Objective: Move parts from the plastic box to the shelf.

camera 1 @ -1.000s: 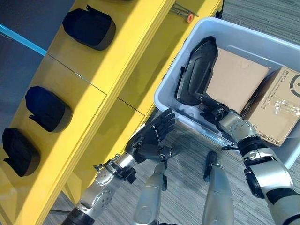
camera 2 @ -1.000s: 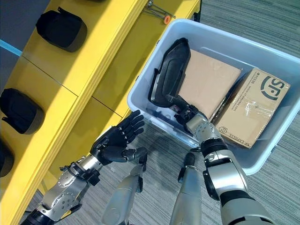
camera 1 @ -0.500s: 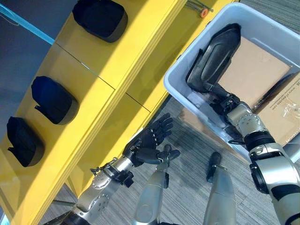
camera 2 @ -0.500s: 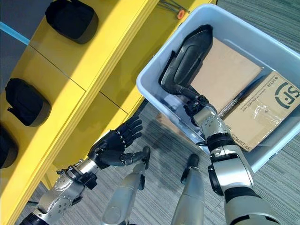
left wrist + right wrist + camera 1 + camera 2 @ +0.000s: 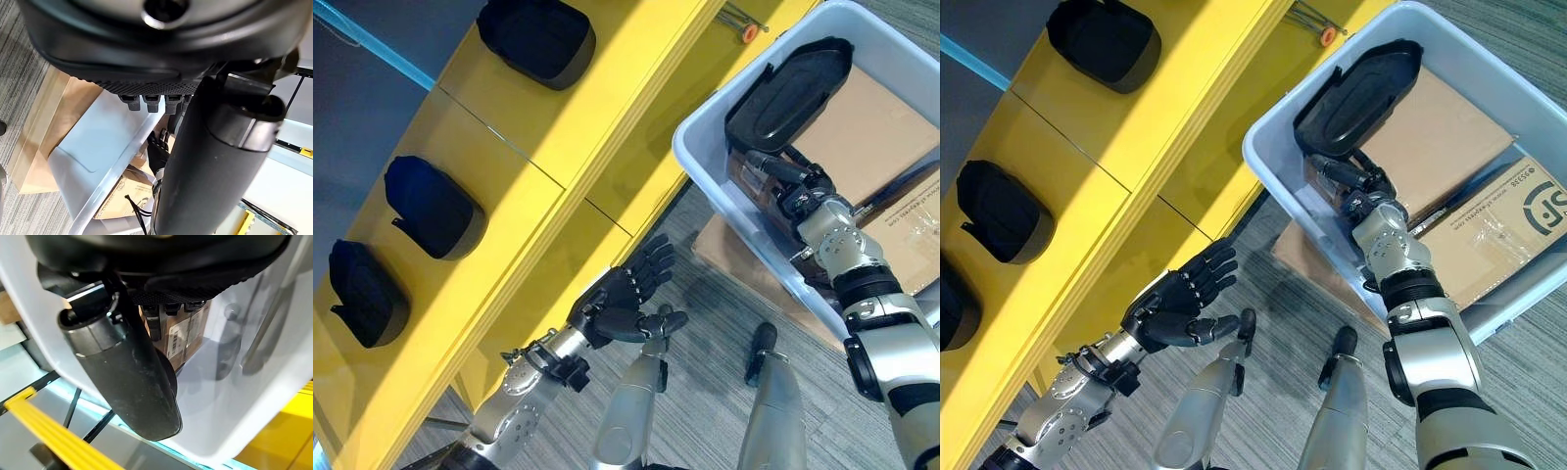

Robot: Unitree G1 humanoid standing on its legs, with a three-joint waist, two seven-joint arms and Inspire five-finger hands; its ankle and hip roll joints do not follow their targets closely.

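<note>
Tipped from nearly upright, the black part (image 5: 790,93) now lies flatter inside the plastic box (image 5: 705,157). Left eye view: the right hand (image 5: 798,191) reaches beneath it, fingers curled at its lower edge; whether they grip I cannot tell. Right eye view: the left hand (image 5: 1175,304) hovers beside the yellow shelf (image 5: 1185,108), fingers spread apart. The right wrist view shows the box wall (image 5: 274,362). The part looks stiff, light and smooth; its rim seems the best hold.

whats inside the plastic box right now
Inside the plastic box: a black part with the right hand at its lower end, and cardboard boxes. Anything beneath them is covered.
</note>
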